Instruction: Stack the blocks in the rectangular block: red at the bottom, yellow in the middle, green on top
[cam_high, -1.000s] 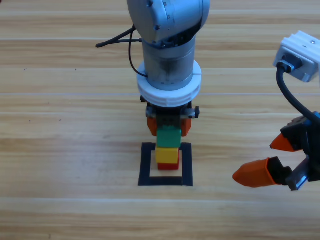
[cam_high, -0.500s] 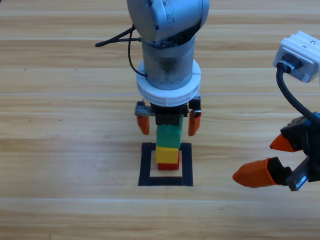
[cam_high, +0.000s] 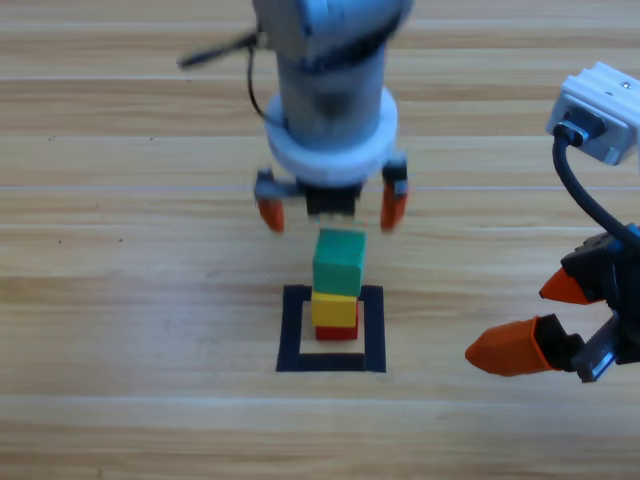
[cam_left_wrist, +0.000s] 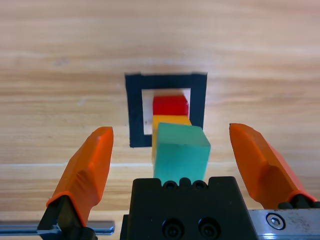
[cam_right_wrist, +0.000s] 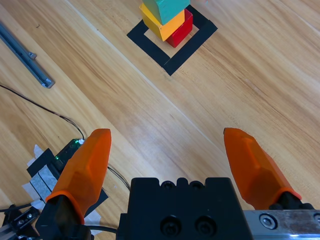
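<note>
Stack built: green (cam_high: 338, 262) on yellow (cam_high: 335, 310) on red (cam_high: 338, 332), inside tape (cam_high: 294, 330).
Left gripper (cam_high: 331, 210) jaws wide, clear of green; lift straight up. Right gripper (cam_high: 532, 318) wide, waiting aside.

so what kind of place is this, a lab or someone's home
Most likely a robotics lab bench, not a home: a black tape rectangle marks a target on the wooden table, the open left gripper hangs over three stacked cubes, and loose cables and taped electronics lie nearby.

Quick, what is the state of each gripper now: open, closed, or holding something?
Left gripper: open, holding nothing, above and behind the green cube.
Right gripper: open, holding nothing, at the right edge.
</note>
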